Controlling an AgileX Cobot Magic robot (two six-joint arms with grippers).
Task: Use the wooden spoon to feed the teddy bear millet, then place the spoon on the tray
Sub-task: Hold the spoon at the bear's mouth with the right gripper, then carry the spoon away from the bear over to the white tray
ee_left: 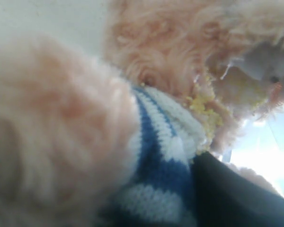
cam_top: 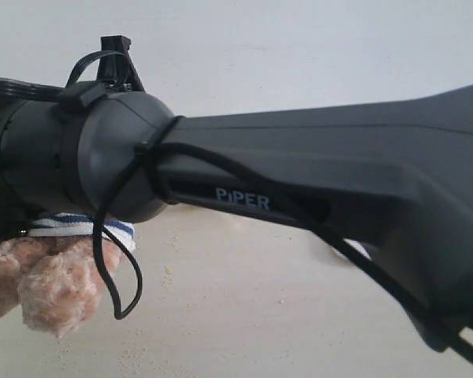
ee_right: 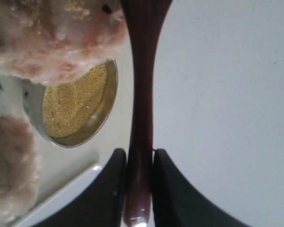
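Note:
In the right wrist view my right gripper (ee_right: 138, 153) is shut on the thin handle of the dark wooden spoon (ee_right: 142, 85). The spoon reaches up to the teddy bear (ee_right: 61, 42), its bowl end beside the bear's face. Below the bear stands the metal bowl (ee_right: 111, 94) heaped with millet (ee_right: 73, 106). A corner of the white tray (ee_right: 61, 196) shows beside the fingers. In the left wrist view the teddy bear (ee_left: 52, 132) and its striped shirt (ee_left: 161, 156) fill my left gripper (ee_left: 146, 189); one black finger (ee_left: 236, 198) presses on the shirt. Yellow millet (ee_left: 201, 106) clings to its fur.
My right arm (cam_top: 299, 173) crosses close in front of the exterior camera and hides most of the scene. Under it show the teddy bear's legs (cam_top: 47, 283), the striped hem of its shirt and loose grains (cam_top: 169, 276) on the pale table (cam_top: 260, 315).

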